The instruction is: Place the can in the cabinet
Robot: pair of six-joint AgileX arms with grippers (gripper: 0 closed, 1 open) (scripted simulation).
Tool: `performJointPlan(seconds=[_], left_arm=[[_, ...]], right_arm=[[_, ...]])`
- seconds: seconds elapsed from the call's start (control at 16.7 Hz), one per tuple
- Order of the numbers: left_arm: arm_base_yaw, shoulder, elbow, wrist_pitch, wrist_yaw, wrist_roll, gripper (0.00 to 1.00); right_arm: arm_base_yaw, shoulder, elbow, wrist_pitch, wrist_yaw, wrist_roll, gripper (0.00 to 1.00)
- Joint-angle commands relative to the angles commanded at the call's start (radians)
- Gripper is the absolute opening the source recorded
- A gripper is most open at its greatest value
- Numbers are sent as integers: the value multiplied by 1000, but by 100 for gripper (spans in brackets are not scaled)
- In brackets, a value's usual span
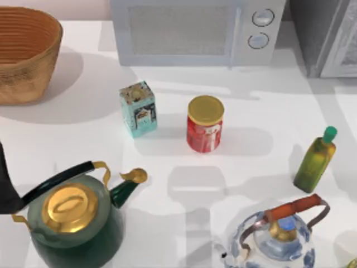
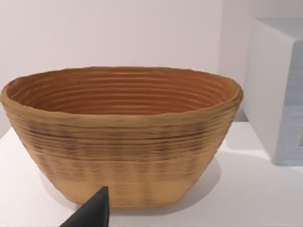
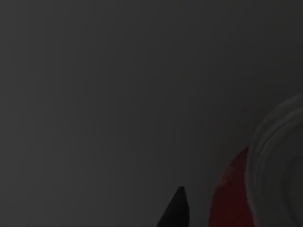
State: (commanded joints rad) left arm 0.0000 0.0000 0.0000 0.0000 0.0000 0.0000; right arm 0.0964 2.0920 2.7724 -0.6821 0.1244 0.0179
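While a red jar (image 1: 204,124) stands upright mid-tabletop (image 1: 262,111), the can is already inside the grey cabinet (image 1: 323,36) at the far right corner, by the right gripper; left wrist view: wicker basket (image 2: 120,137), one dark fingertip (image 2: 94,210), jaws' state untellable; right wrist view: dark.

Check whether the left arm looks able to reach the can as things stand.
Probably not. The can is inside the cabinet at the far right corner, by the right gripper; the green kettle and the wicker basket sit near the left arm's side.
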Motion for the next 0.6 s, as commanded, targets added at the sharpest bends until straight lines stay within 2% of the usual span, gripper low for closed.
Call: performJointPlan(seconds=[0.6], left_arm=[[0, 0, 0, 0, 0, 0, 100]], right_arm=[[0, 0, 0, 0, 0, 0, 90]])
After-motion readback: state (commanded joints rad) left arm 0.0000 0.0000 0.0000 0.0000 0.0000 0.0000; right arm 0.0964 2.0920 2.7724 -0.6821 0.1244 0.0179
